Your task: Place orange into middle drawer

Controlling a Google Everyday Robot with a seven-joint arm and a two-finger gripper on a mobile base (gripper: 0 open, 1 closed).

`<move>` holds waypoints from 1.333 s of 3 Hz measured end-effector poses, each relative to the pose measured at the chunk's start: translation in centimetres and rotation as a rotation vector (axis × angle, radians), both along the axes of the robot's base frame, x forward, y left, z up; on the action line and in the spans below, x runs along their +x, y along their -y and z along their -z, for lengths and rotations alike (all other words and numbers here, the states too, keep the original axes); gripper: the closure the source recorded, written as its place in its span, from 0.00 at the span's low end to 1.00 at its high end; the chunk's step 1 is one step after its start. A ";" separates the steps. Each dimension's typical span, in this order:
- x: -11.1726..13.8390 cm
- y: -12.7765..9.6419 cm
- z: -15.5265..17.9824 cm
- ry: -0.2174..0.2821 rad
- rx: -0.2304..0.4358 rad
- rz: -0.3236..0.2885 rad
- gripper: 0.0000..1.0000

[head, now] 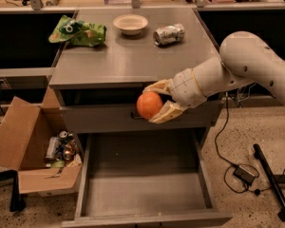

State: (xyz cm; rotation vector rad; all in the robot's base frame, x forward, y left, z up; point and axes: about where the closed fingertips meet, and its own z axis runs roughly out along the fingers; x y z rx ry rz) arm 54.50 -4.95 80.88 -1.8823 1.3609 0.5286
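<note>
The orange (pixel 149 105) is round and bright orange, held between the cream fingers of my gripper (pixel 157 102). The gripper is shut on it, in front of the upper drawer front with its small black handle (pixel 133 115). It hangs above the back part of the open middle drawer (pixel 142 186), a wide grey drawer with a flat plain floor and low side walls, pulled out towards the camera. My white arm (pixel 237 65) reaches in from the right.
On the grey cabinet top (pixel 128 56) lie a green bag (pixel 78 31), a cream bowl (pixel 130 23) and a silver can (pixel 169 33). An open cardboard box (pixel 33 146) with cans stands at the left. Cables and a black bar (pixel 270 184) lie on the floor at the right.
</note>
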 end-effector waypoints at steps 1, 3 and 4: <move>-3.1 1.0 2.8 -0.036 -0.038 0.024 1.00; -7.6 5.8 15.6 -0.215 -0.079 0.127 1.00; -7.6 5.8 15.6 -0.216 -0.079 0.127 1.00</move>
